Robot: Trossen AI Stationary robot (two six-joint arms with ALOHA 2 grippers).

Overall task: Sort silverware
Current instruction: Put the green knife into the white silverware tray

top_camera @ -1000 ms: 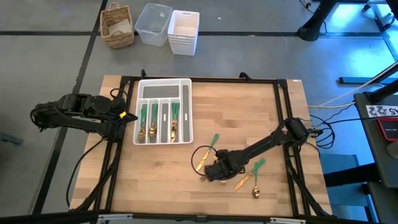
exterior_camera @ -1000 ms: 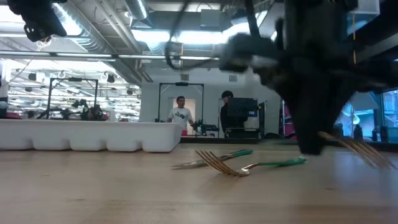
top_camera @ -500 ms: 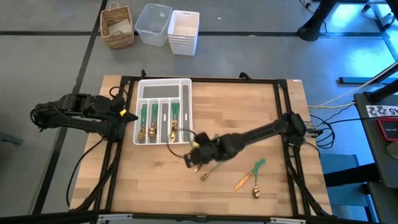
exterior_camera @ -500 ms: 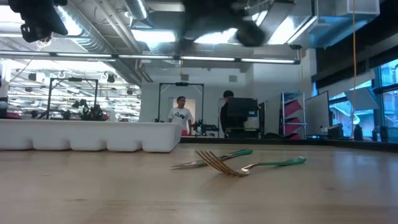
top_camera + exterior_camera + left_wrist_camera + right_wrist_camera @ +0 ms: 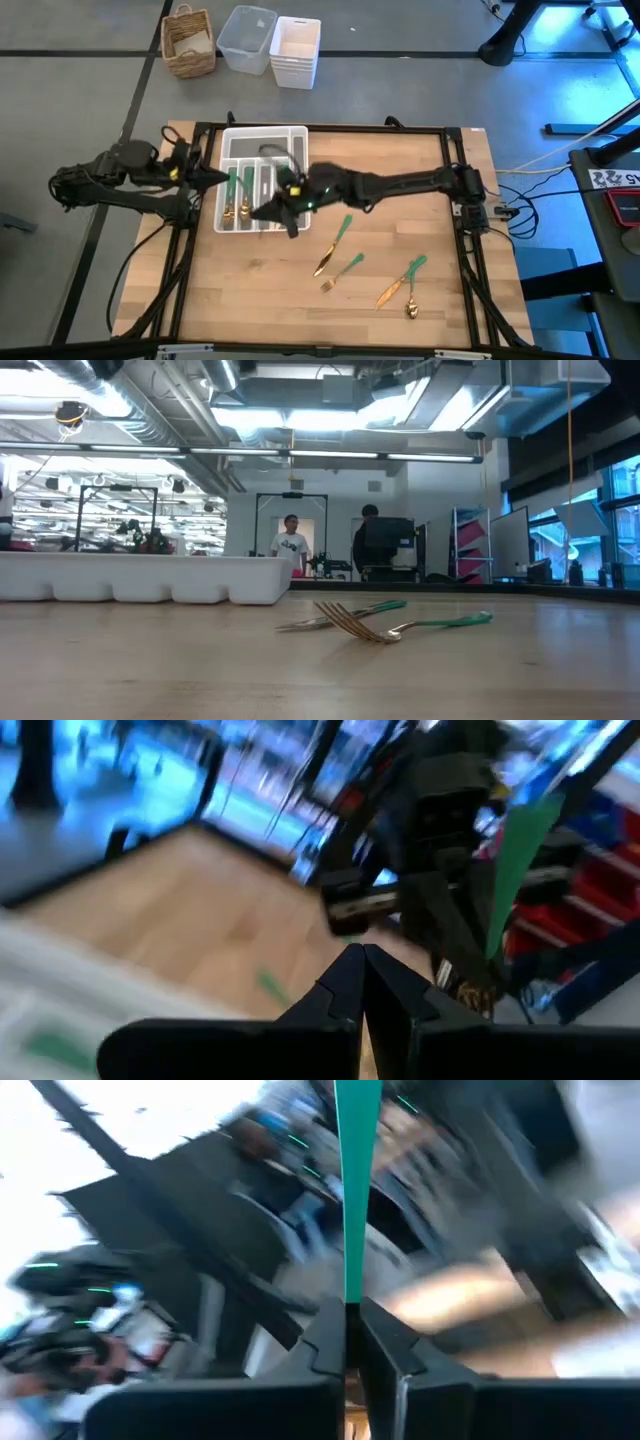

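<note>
Nearest to me, four pieces of loose silverware (image 5: pixel 345 268) lie on the worktop (image 5: pixel 400 170), between its middle and its right side. In the low view a fork and a knife lie there, and nothing hangs over them now. A second ago the right hand (image 5: pixel 272 210) was down among these pieces. It has since lifted away and swung across to the white tray (image 5: pixel 300 135). It is clenched on one green-handled piece (image 5: pixel 357 1180), whose handle stands straight out from between the fingers. I cannot tell if it is a fork, a spoon or a knife. The hand now hangs over the near end of the tray, about above the middle compartments, where several pieces already lie sorted (image 5: pixel 245 205). I judge that the pick-up is done and that a handover to the left hand comes next, so the left hand must grip the piece before the right lets go. The left hand (image 5: pixel 215 178) has turned towards the tray from its left side. Its fingers are pressed together on nothing, and it is moving. Far behind the worktop, two people (image 5: pixel 290 540) stand in the room.
</note>
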